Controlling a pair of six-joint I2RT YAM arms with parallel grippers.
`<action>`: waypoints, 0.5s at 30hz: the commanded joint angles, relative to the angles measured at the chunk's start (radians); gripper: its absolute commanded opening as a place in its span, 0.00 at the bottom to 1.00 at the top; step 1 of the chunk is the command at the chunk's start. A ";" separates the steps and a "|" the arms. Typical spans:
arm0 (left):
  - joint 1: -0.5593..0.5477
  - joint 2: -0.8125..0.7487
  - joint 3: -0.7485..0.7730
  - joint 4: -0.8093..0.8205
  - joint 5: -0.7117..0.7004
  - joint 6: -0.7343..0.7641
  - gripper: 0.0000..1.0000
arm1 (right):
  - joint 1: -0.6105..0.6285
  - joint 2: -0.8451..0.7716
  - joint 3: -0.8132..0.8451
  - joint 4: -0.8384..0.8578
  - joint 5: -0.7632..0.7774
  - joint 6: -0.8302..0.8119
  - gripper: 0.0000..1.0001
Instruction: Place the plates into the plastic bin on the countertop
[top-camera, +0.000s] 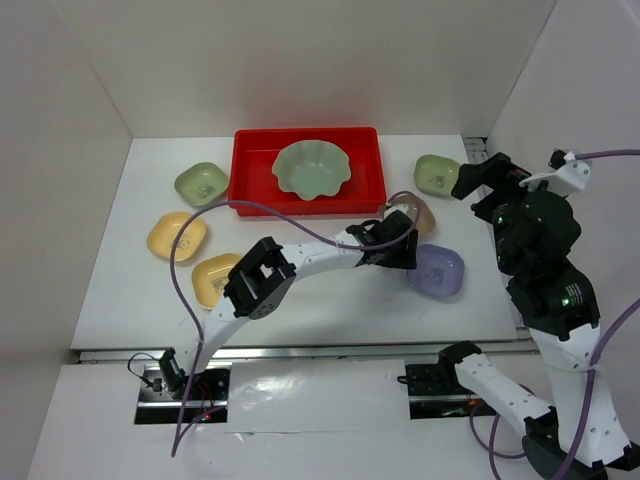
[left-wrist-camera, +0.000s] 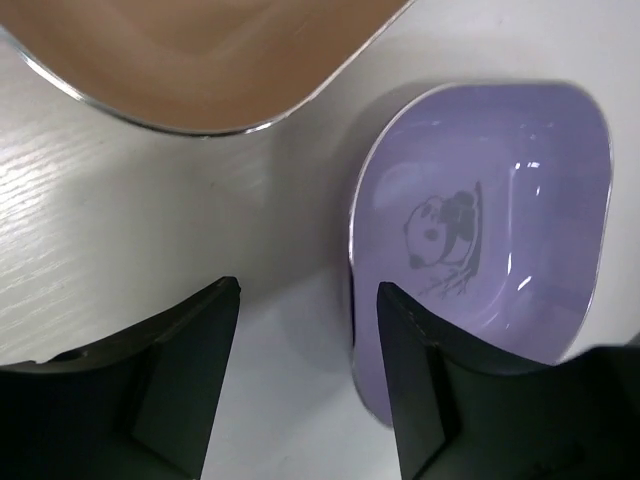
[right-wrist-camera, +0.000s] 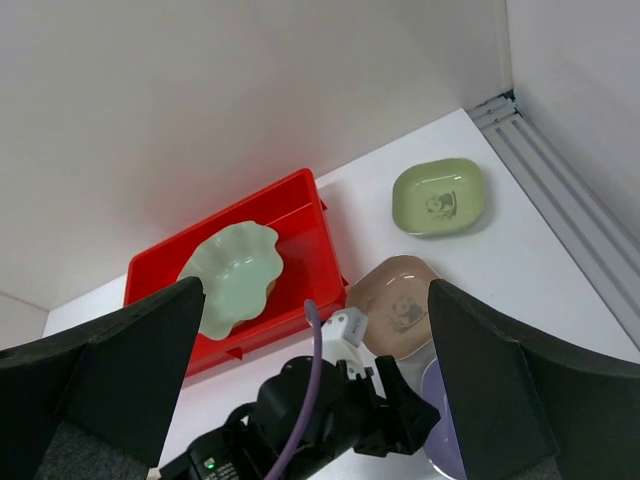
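The red plastic bin (top-camera: 258, 172) stands at the back of the white countertop (top-camera: 330, 300) and holds the pale-green scalloped plate (top-camera: 310, 168). My left gripper (top-camera: 405, 250) is open and low between the brown dish (top-camera: 420, 208) and the lavender dish (top-camera: 438, 271). In the left wrist view the left gripper (left-wrist-camera: 308, 300) straddles the lavender dish's (left-wrist-camera: 490, 220) near rim, one finger over the dish and the other over the table, holding nothing; the brown dish (left-wrist-camera: 200, 50) lies beyond. My right gripper (top-camera: 476, 180) is open, empty and raised at the right, looking down on the bin (right-wrist-camera: 305, 230).
Green (top-camera: 201, 184), yellow (top-camera: 177, 236) and tan-yellow (top-camera: 215, 278) dishes lie left of the bin. Another green dish (top-camera: 437, 174) lies right of it, also in the right wrist view (right-wrist-camera: 438, 197). White walls close in the back and both sides. A purple cable loops over the left arm.
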 joint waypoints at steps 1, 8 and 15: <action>-0.028 0.040 0.066 -0.082 -0.080 0.009 0.70 | 0.006 -0.007 0.028 0.006 -0.017 -0.009 1.00; -0.059 0.080 0.140 -0.171 -0.127 0.009 0.02 | 0.006 -0.044 0.028 0.006 -0.041 -0.009 1.00; -0.080 -0.213 -0.153 -0.171 -0.166 -0.040 0.00 | 0.006 -0.044 0.028 0.015 -0.032 -0.018 1.00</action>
